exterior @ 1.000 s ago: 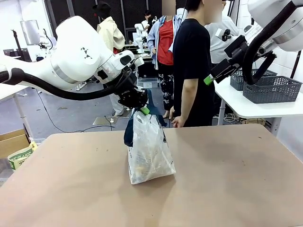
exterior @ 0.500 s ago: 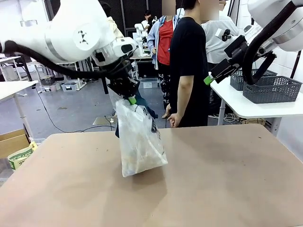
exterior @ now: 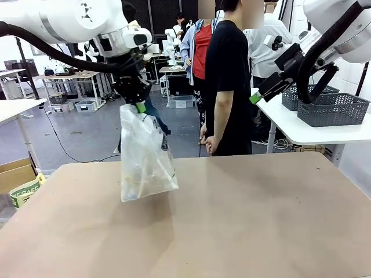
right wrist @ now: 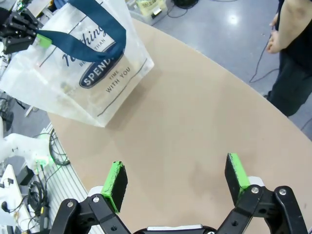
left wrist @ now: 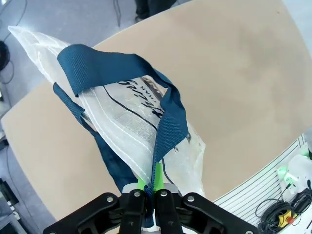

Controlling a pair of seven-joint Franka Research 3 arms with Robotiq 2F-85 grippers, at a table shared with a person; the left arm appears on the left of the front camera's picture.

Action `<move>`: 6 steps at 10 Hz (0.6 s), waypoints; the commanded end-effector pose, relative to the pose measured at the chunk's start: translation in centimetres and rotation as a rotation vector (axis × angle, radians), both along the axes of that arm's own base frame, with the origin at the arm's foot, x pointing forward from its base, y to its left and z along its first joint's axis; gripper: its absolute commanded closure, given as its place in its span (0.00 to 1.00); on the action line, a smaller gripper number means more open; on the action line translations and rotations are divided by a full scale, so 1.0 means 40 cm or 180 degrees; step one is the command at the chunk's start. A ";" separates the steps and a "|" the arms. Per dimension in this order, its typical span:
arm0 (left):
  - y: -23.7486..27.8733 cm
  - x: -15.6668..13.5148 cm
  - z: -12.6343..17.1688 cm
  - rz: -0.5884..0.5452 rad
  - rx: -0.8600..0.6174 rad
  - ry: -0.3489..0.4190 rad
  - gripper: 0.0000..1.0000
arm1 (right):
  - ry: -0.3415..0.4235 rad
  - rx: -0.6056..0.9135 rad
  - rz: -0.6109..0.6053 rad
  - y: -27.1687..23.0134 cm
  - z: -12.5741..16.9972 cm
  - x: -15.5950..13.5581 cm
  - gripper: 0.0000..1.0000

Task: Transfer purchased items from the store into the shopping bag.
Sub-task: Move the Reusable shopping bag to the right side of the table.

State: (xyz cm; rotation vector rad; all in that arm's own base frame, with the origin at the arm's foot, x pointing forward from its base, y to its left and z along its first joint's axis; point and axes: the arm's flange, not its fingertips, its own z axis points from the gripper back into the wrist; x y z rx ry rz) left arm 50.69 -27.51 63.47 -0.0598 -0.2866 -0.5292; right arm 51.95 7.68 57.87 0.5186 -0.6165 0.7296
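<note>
Behind your bare tan tabletop (exterior: 261, 220) stood a busy workshop, with a person in a black T-shirt (exterior: 232, 87) at the far edge, hands held together, and a dark grey lattice basket (exterior: 331, 109) on a white side table to the right. You had the translucent whitish plastic shopping bag with navy blue strap handles (exterior: 145, 156) hanging from your left gripper (exterior: 139, 106), above the left part of the table; from the front its bottom corner looked just clear of the surface, though you could not tell for certain whether it touched. Your left wrist camera showed that gripper (left wrist: 152, 181) with its 2 green-padded fingers pressed together on a navy strap, the strap running up from the pinch and looping over the bag's mouth (left wrist: 141, 126). Dim pale yellowish shapes, the purchased items (exterior: 139, 179), sat low inside the bag, too hazy to count. Your right gripper (exterior: 261, 92) hung high at the right side of the table, well apart from the bag, and its own camera showed its fingers (right wrist: 178, 178) spread wide with nothing between them, looking down at the tabletop and the bag's round navy logo (right wrist: 100, 73).
</note>
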 end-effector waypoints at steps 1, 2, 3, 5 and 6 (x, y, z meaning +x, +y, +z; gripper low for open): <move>0.087 -0.013 0.054 -0.0019 0.0262 -0.0227 1.00 | -0.0010 -0.0065 -0.0020 0.001 0.002 0.000 0.00; 0.160 -0.021 0.066 -0.0010 0.0315 -0.0306 1.00 | -0.0010 -0.0065 -0.0020 0.001 0.002 0.000 0.00; 0.227 -0.038 0.071 -0.0009 0.0323 -0.0300 1.00 | -0.0010 -0.0065 -0.0020 0.001 0.002 0.000 0.00; 0.367 -0.054 0.050 0.0061 0.0541 -0.0368 1.00 | -0.0010 -0.0065 -0.0020 0.001 0.002 0.000 0.00; 0.433 -0.047 0.021 0.0077 0.0679 -0.0380 1.00 | -0.0010 -0.0065 -0.0020 0.001 0.002 0.000 0.00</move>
